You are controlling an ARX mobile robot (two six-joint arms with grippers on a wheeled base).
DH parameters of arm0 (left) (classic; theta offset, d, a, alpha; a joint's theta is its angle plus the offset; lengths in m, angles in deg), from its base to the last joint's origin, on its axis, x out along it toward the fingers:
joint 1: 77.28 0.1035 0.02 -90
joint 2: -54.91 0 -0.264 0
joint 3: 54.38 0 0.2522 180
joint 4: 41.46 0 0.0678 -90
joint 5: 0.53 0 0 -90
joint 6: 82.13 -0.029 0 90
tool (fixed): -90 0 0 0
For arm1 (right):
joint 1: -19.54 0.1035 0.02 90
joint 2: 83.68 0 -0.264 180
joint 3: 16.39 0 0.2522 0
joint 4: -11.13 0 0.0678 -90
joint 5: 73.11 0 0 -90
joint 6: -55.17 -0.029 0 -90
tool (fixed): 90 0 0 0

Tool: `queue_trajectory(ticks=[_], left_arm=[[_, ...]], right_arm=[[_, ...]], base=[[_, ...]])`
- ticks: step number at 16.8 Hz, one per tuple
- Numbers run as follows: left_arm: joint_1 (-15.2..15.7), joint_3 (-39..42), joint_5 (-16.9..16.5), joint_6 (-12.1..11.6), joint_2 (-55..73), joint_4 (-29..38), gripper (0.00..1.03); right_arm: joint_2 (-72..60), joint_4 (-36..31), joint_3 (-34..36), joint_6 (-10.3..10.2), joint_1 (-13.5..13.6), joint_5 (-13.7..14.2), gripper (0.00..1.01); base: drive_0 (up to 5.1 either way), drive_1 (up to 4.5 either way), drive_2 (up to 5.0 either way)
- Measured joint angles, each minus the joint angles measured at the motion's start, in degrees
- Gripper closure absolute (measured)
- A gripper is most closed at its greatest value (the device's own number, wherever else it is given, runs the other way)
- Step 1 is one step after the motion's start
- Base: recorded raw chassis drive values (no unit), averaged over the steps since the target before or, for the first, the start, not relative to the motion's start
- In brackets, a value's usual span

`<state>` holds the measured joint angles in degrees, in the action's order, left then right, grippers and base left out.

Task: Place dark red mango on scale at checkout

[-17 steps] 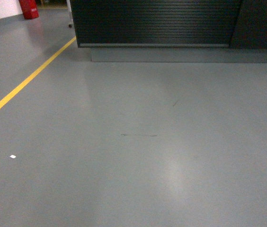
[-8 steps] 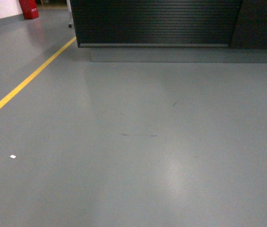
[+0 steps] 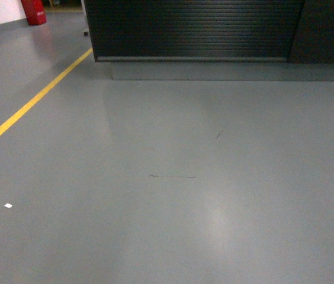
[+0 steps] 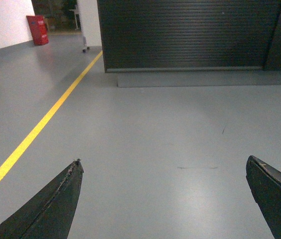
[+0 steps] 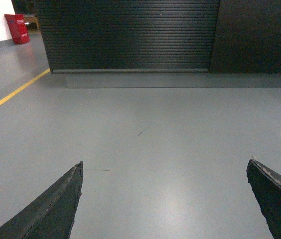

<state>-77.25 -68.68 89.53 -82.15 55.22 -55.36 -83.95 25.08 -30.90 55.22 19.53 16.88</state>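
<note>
Grey floor [image 3: 214, 207], black ribbed checkout [image 3: 190, 29]

Bare grey floor [image 3: 202, 195] spreads wide from 6 o'clock up toward 12, with only faint scuff marks on it. At 12 o'clock the counter [image 3: 190, 29] closes the way: its ribbed black front stands as a wall on a grey plinth (its top lies out of view). A yellow line [image 3: 34, 100] runs from 9 toward 11 o'clock, flat on the floor. A red object [image 3: 35, 10] stands at 11 o'clock, well apart. Both end effectors, left [image 4: 163, 199] and right [image 5: 163, 199], stand spread wide with only floor between their tips.
</note>
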Motion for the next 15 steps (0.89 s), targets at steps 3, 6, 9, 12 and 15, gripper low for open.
queue_trajectory(ticks=[3, 6, 9, 12, 15], left_arm=[[0.0, 0.0, -0.04, 0.0, 0.0, -0.04, 0.05], [0.0, 0.0, -0.02, 0.0, 0.0, 0.04, 0.05], [0.0, 0.0, 0.0, 0.0, 0.0, 0.0, 0.05], [0.0, 0.0, -0.07, 0.0, 0.0, 0.0, 0.05], [0.0, 0.0, -0.02, 0.0, 0.0, -0.04, 0.05]], right_arm=[[0.0, 0.02, 0.0, -0.02, 0.0, -0.02, 0.03], [0.0, 0.02, 0.0, -0.02, 0.0, 0.0, 0.03], [0.0, 0.09, 0.0, 0.0, 0.0, -0.02, 0.03], [0.0, 0.13, 0.0, 0.0, 0.0, 0.0, 0.03], [0.0, 0.0, 0.0, 0.0, 0.0, -0.02, 0.03]], base=[[0.0, 4.08, -4.0], [0.0, 4.01, -4.1], [0.0, 4.0, -4.1], [0.0, 4.0, -4.1], [0.0, 4.02, -4.1]])
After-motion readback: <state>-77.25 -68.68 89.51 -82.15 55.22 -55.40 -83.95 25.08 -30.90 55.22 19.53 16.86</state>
